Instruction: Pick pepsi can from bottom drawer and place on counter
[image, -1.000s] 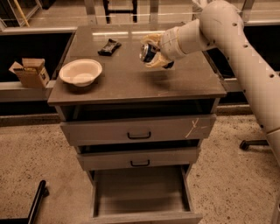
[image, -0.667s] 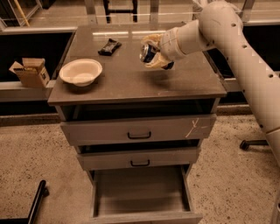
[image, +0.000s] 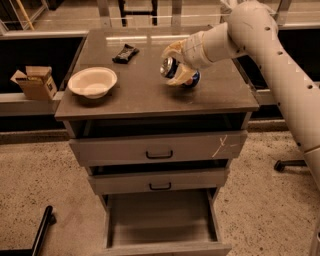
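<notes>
The pepsi can (image: 171, 68) is dark blue with a silver top. It is tilted on its side, silver end toward the left, just above or touching the counter (image: 150, 95) at its middle right. My gripper (image: 176, 64) is opening around the can, with one pale finger above it and one below. The white arm reaches in from the upper right. The bottom drawer (image: 162, 222) is pulled out at the foot of the cabinet, and its grey tray is bare.
A white bowl (image: 92, 81) sits on the counter's left side. A black snack wrapper (image: 125, 53) lies at the back centre. A cardboard box (image: 35, 82) stands on a ledge left of the cabinet. The two upper drawers with black handles are slightly ajar.
</notes>
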